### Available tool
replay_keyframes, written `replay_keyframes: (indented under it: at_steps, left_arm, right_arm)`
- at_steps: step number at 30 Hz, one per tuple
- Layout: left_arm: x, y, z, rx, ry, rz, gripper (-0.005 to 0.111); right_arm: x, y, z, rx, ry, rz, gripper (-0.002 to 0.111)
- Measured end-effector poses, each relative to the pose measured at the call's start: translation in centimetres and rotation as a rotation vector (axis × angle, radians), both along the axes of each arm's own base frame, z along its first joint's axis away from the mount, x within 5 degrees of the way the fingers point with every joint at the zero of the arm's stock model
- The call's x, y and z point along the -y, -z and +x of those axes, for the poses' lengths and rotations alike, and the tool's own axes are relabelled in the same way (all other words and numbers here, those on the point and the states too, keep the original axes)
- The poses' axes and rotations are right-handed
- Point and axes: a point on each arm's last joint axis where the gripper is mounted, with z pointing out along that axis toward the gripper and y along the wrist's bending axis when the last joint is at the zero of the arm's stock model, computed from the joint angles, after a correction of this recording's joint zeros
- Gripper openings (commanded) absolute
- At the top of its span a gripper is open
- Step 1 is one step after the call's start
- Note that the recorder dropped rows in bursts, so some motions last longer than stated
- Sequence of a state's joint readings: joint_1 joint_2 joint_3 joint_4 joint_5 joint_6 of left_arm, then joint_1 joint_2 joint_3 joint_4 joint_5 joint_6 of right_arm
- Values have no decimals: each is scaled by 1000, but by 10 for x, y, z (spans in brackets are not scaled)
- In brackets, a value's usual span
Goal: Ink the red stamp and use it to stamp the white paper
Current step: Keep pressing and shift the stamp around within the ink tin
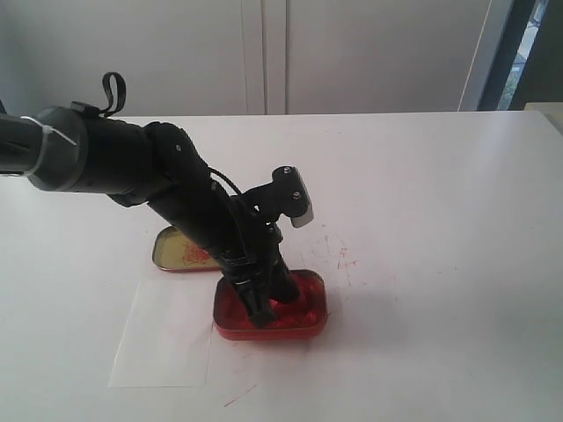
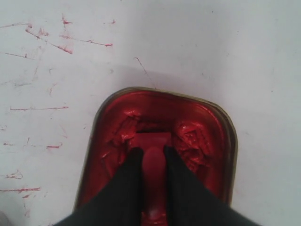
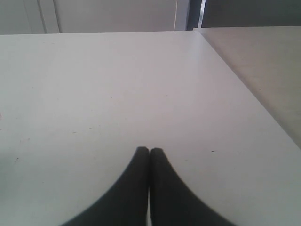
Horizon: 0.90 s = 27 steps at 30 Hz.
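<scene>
Stamp position: red stamp [image 2: 151,140] stands in the ink tin [image 1: 315,297] at near centre of counter [image 1: 440,220]. Block end is down in the paste, handle running up between fingers of left claw [image 2: 151,150], which grips it. White paper [image 1: 163,338] lies just left of tin. Right claw [image 3: 149,151]: fingers pressed together, holding nothing.
</scene>
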<state>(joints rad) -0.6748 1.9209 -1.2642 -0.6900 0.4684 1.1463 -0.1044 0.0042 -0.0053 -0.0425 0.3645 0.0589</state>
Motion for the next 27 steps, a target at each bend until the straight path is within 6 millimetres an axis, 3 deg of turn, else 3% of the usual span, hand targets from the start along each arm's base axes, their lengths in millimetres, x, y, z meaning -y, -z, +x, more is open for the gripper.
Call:
replay_keyframes:
  at_steps: [4, 13, 17, 23, 27]
  left_arm:
    - [-1, -11, -1, 20, -2, -17, 0]
    - [-2, -11, -2, 18, 2, -13, 0]
    - [-1, -1, -1, -9, 3, 7, 0]
    - [2, -14, -1, -30, 3, -9, 0]
    - [2, -12, 1, -30, 3, 0, 0]
  right_arm:
    - [0, 0, 0, 0, 0, 0, 0]
    - [0, 0, 0, 0, 0, 0, 0]
    - [0, 0, 0, 0, 0, 0, 0]
    - [0, 0, 0, 0, 0, 0, 0]
    - [0, 0, 0, 0, 0, 0, 0]
